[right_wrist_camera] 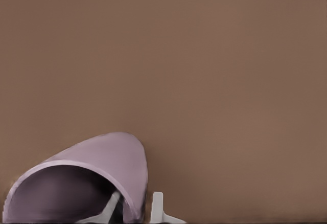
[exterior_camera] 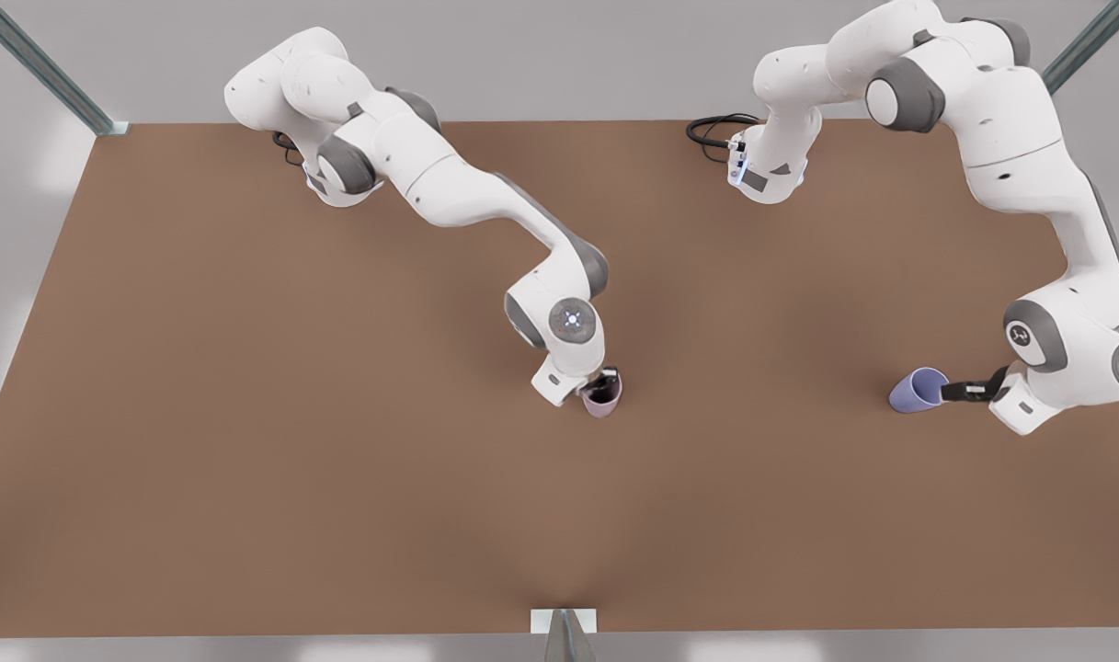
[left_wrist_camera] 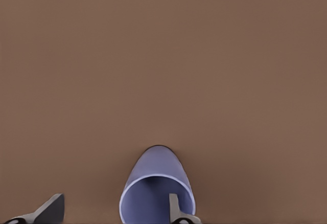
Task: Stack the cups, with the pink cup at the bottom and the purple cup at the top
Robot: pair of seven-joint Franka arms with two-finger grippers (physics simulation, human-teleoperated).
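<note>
Pinching wall of pink cup [right_wrist_camera: 102, 157], right tool [right_wrist_camera: 134, 203]; left tool [left_wrist_camera: 112, 206] agape, one finger [left_wrist_camera: 173, 208] inside purple cup [left_wrist_camera: 156, 168].

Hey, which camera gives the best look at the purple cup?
The left wrist view: the purple cup sits close up, mouth toward the camera, with one finger of the left tool inside its rim and the other outside. The front view shows the cup small, tipped on its side, at that arm's tool.

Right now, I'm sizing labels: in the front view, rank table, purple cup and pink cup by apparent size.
1. Table
2. Purple cup
3. Pink cup; the right claw hides part, so cups' order is unsure.
</note>
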